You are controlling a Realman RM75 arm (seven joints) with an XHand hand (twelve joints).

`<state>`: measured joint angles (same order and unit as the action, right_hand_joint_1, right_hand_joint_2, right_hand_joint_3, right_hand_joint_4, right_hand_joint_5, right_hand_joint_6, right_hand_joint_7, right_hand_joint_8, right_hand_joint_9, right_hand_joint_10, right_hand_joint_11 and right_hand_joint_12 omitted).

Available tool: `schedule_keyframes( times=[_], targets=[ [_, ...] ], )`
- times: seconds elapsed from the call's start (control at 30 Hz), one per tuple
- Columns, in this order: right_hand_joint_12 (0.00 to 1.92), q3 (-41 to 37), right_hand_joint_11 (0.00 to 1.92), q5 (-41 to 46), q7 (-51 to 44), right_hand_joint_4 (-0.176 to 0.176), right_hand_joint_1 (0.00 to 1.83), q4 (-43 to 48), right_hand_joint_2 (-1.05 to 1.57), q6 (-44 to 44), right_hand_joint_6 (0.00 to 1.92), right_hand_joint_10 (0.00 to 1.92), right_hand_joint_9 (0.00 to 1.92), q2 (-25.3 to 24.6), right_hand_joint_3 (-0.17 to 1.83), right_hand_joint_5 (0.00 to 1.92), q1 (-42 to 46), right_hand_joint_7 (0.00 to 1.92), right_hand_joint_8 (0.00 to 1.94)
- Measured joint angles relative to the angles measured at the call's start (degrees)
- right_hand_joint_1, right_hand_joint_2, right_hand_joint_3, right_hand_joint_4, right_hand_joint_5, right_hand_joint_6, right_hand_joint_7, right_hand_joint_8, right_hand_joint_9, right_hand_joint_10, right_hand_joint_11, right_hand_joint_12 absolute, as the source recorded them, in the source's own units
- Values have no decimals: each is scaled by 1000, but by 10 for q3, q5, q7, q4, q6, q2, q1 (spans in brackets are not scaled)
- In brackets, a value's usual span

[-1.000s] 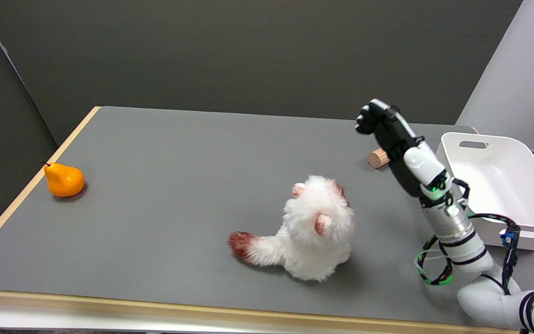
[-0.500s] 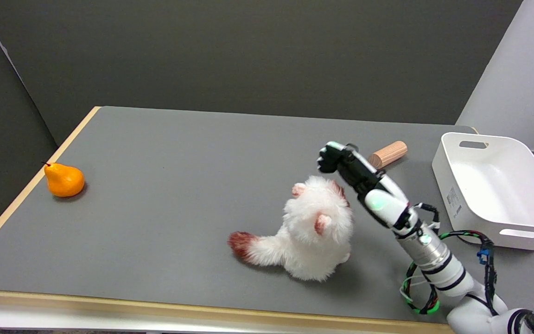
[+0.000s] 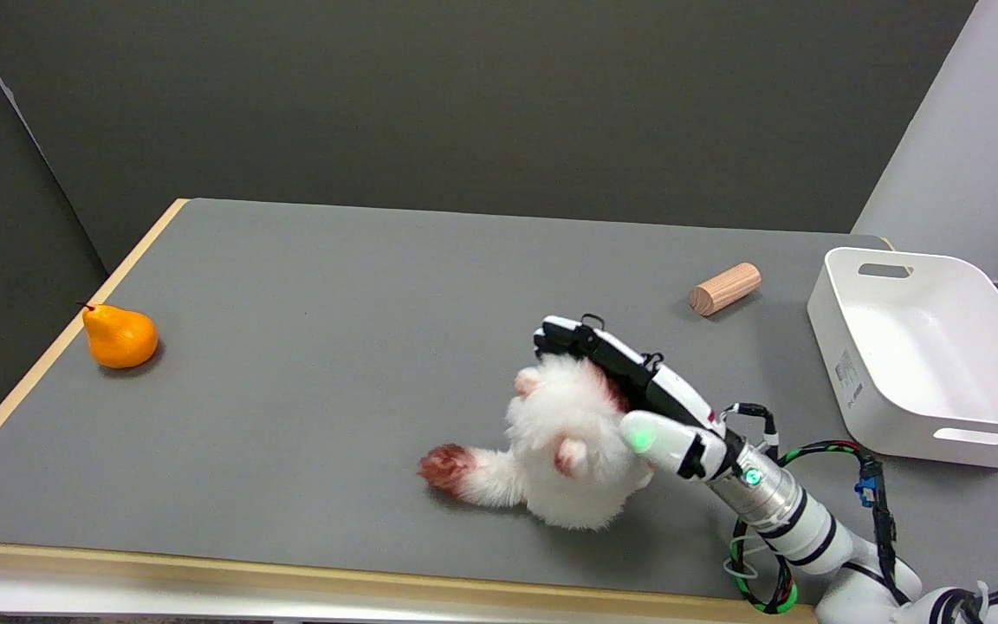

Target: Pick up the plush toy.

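Right hand has come down from the air above the table's right side and now lies against the far-right flank of the plush toy, fingers reaching over the top of its head. Contact made: the fur is pressed in under the hand, and the toy has shifted slightly left and toward the near edge compared with half a second ago, its head tipped. The fingers are not yet closed on the plush. Toy appears still to rest on the grey table, near the middle of the near side, red-tipped tail pointing left. Judgement: reach complete, grasp being set, lift not yet begun. Versus one second ago: hand was then high near the wooden cylinder, partly covering it; cylinder now fully visible. Orange pear and white bin unmoved.
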<state>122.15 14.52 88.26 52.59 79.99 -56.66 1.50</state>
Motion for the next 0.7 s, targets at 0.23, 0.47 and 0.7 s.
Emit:
schedule_keyframes(
  times=[0.23, 0.47, 0.7],
  targets=[
    [1885, 5, 443, -15, -9, 34, 983, 5, 788, -7, 993, 1087, 522, -5, 900, 387, 1, 597, 725],
    [1921, 4, 892, -20, -38, -78, 1177, 9, 1006, -11, 1460, 1629, 892, -8, 505, 653, 1, 859, 1456],
    [1921, -1, 1030, -20, -71, -123, 1194, 11, 945, -11, 1447, 1919, 888, -10, 631, 667, 1, 869, 1539]
  ],
)
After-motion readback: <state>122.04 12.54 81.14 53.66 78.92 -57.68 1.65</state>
